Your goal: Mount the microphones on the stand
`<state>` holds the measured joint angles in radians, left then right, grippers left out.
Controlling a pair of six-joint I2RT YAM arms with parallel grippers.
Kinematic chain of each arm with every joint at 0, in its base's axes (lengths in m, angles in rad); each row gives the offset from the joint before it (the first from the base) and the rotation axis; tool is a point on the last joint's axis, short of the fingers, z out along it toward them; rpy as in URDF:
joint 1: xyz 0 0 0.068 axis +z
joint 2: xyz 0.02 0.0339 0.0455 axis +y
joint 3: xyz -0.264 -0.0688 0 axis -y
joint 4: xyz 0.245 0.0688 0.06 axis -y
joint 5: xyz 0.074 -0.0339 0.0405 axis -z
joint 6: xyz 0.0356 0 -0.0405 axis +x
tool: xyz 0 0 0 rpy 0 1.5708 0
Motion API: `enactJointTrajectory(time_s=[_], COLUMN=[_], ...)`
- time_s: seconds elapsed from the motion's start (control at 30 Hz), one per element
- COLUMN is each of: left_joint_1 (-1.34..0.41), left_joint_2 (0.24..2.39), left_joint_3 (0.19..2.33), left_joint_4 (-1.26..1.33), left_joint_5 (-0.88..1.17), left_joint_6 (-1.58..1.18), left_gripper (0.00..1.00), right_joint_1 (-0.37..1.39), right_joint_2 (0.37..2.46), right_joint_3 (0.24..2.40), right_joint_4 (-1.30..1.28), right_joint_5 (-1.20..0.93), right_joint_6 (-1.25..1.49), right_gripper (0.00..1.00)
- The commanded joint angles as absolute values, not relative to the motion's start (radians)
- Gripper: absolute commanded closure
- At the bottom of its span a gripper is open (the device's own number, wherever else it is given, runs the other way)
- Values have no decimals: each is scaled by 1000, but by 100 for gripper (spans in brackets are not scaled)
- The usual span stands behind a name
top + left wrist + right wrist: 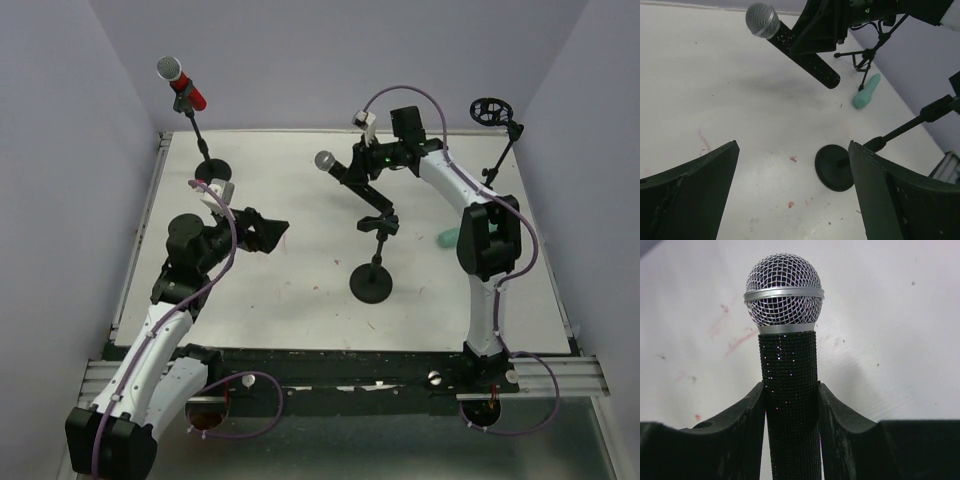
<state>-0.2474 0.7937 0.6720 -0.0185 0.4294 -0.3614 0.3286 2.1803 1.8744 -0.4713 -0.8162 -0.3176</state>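
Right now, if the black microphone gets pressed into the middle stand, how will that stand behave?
The middle stand likely tips easily: thin rod, small round base, nothing holding it. The black microphone looks rigid, so a push probably transfers straight into it.

- The middle stand (373, 283) rises mid-table. Just above its top, the black microphone (325, 161), clamped in the right gripper (789, 392), blocks the way down.
- Left of that stand: bare table (320, 262), then the left gripper (272, 230), jaws wide.
- Right of it: the green microphone (447, 238) lying flat, just beside the right arm (487, 240).
- In front of it: bare table.
- Behind it, well apart: the red microphone (180, 80) on its post to the left, an empty stand (497, 130) to the right.
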Motion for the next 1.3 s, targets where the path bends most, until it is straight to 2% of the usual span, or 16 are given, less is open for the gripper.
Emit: enactJointTrajectory(time_s=[0.0,0.17,0.47,0.57,0.8,0.9,1.13,1.27], left_joint_1=[-233,-271,-399,-422,-486,-500,-511,-523], left_joint_2=[820,1017,1253,1296,1341,1368,1436,1459], left_joint_3=[548,658,860,879,960,1002,1066,1083], left_joint_4=[452,626,747,769,651,650,652,655], left_joint_5=[503,535,438,379,241,233,216,225], left_joint_6=[-844,-1015,-999,-1000,-924,-904,-900,-908], left_gripper=[1,2,2,6,6,8,20,21], right_joint_1=[310,302,302,302,302,302,302,302], right_joint_2=[2056,1993,1872,1836,1813,1806,1779,1779], right_joint_3=[1839,1812,1705,1640,1625,1617,1566,1536], right_joint_4=[-284,-158,72,208,230,255,371,524], right_joint_5=[-981,-1086,-1229,-1259,-1293,-1307,-1345,-1362], right_joint_6=[-3,176,379,477,498,522,610,734], right_gripper=[89,89,90,90,90,90,90,90])
